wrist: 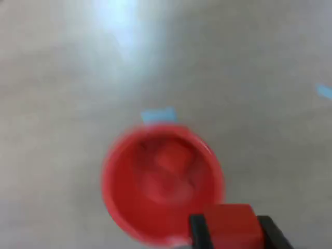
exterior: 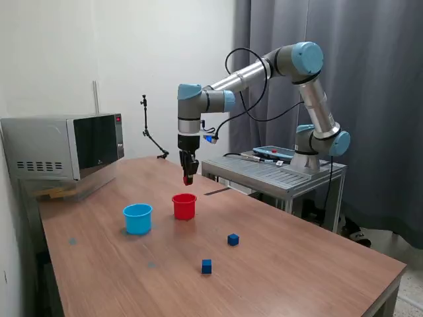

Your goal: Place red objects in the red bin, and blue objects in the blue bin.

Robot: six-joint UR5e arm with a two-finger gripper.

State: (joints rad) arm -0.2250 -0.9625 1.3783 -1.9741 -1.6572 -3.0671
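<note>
My gripper (exterior: 188,179) hangs just above the red bin (exterior: 184,206), shut on a small red cube (wrist: 231,226) that shows between the black fingers (wrist: 197,229) in the wrist view. The red bin (wrist: 162,181) lies right below, open side up; a blurred red shape inside it may be another red cube, but I cannot tell. The light-blue bin (exterior: 137,218) stands beside the red one, toward the exterior view's left. Two dark blue cubes (exterior: 232,240) (exterior: 207,265) rest on the table nearer the front.
A microwave (exterior: 65,145) sits at the far left of the wooden table (exterior: 297,264). A metal stand (exterior: 277,173) carrying the arm's base lies behind the table on the right. Small bits of blue tape (wrist: 158,114) mark the tabletop.
</note>
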